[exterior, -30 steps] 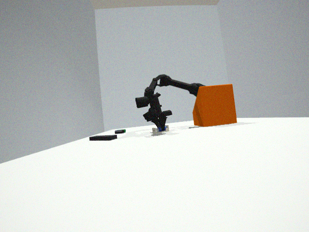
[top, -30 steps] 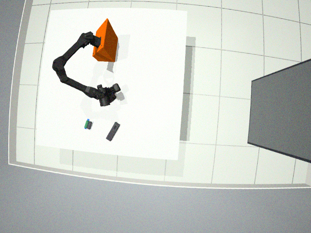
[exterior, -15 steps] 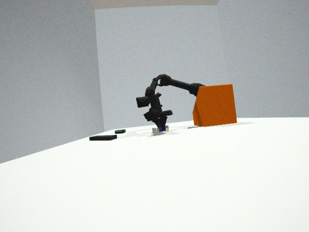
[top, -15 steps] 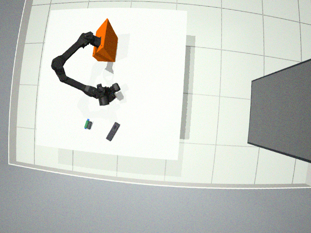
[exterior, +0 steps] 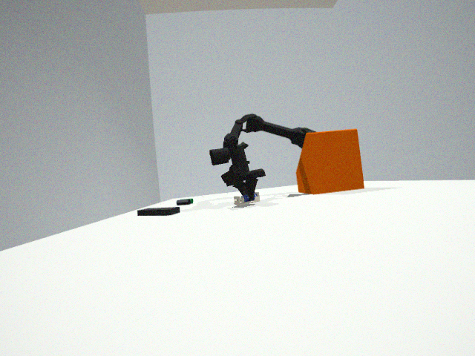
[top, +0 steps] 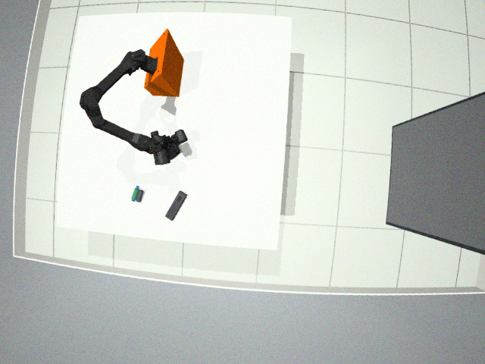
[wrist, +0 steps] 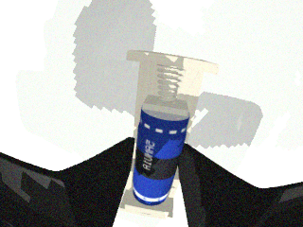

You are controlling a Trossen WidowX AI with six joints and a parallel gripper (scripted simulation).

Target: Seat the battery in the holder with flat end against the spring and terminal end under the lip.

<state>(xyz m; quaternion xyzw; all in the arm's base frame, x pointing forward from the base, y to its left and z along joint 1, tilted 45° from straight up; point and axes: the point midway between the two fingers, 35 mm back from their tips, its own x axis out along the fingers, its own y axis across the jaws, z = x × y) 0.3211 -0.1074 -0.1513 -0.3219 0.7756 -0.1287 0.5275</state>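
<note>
A blue battery (wrist: 158, 154) lies lengthwise in a pale holder (wrist: 166, 82). Its far end meets the coil spring (wrist: 167, 78) and its near end sits at the holder's near wall. It looks straight in the cradle. My gripper (wrist: 156, 147) points down over it, with one finger on each side of the battery's near half; the fingers stand slightly open and do not clamp it. In the overhead view the gripper (top: 176, 150) covers most of the holder (top: 187, 149). In the side view the gripper (exterior: 248, 192) is low over the holder (exterior: 246, 202) and a bit of blue shows.
The orange base block (top: 164, 64) stands behind the arm, and shows in the side view too (exterior: 329, 161). A small green and dark cell (top: 136, 194) and a flat dark bar (top: 176, 205) lie nearer the table's front. A dark grey block (top: 438, 172) stands off the table at the right.
</note>
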